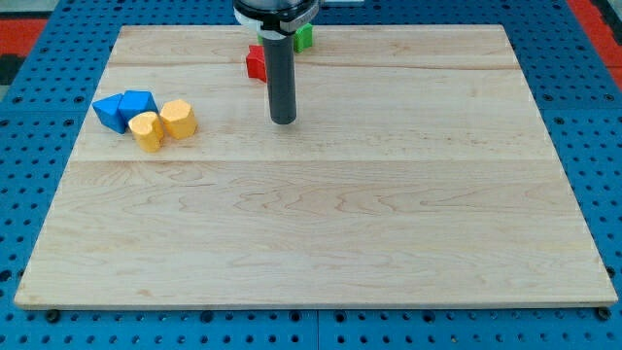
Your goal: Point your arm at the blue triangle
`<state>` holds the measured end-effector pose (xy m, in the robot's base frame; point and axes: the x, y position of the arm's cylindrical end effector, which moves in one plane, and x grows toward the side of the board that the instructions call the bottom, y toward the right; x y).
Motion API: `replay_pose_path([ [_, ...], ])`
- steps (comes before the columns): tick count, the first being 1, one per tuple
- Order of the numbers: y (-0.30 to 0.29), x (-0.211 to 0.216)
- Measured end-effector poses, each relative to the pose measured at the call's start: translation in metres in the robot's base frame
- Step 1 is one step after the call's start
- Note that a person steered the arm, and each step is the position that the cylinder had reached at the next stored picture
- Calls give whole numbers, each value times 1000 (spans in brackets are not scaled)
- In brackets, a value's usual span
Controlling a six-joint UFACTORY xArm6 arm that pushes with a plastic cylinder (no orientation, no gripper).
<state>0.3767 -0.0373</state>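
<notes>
Two blue blocks sit close together at the view's left: a blue block (111,112) with slanted faces, and a blue block (140,101) just to its right that looks like a cube. The left one of them is the triangle. Two yellow blocks, one (147,130) and another (178,118), touch them on the lower right. My tip (283,121) rests on the board, well to the right of the blue and yellow cluster, apart from every block.
A red block (256,62) lies just left of the rod near the view's top, partly hidden by it. A green block (304,37) shows behind the rod at the top edge. The wooden board (311,224) lies on a blue pegboard.
</notes>
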Motion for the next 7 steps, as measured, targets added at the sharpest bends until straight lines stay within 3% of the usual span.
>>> replay_pose_path([
  [2,14,2],
  [4,63,56],
  [5,35,80],
  [6,-23,139],
  [7,-144,147],
])
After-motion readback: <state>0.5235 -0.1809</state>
